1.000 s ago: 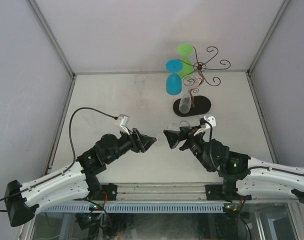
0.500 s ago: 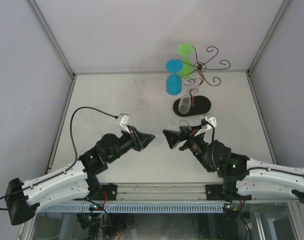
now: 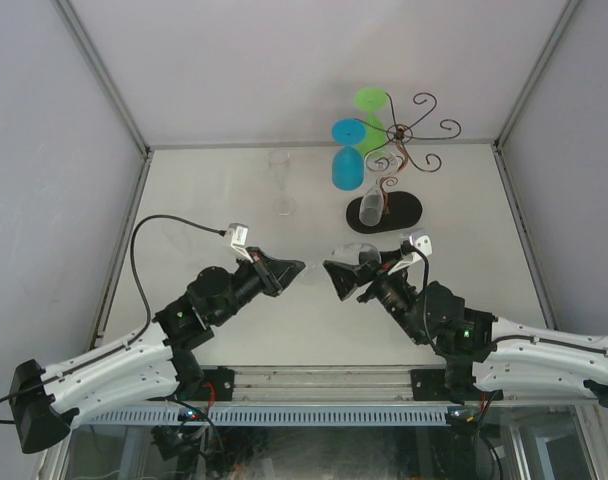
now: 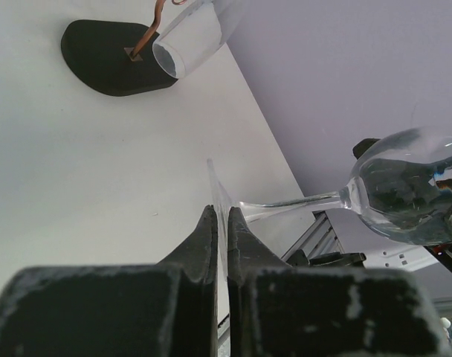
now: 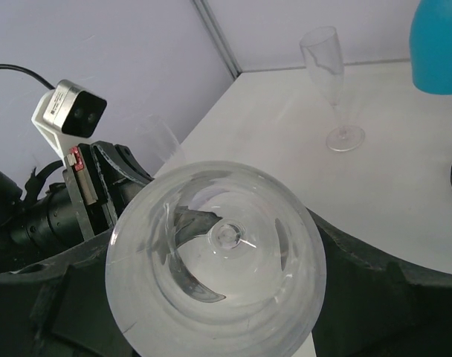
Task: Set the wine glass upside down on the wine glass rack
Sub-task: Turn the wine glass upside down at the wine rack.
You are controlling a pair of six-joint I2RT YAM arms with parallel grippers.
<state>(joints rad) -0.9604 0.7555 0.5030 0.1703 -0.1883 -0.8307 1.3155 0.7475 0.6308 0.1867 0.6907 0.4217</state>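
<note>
Left end effector point(image 3: 297, 268) pinched tight, right end effector point(image 3: 336, 276) gripping wide.

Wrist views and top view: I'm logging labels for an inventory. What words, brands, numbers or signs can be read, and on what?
None can be read in any view.
Small camera module: no legible marking.
Wine glass: no print.

Rack point(image 4: 111, 52), cropped at upper edge
</note>
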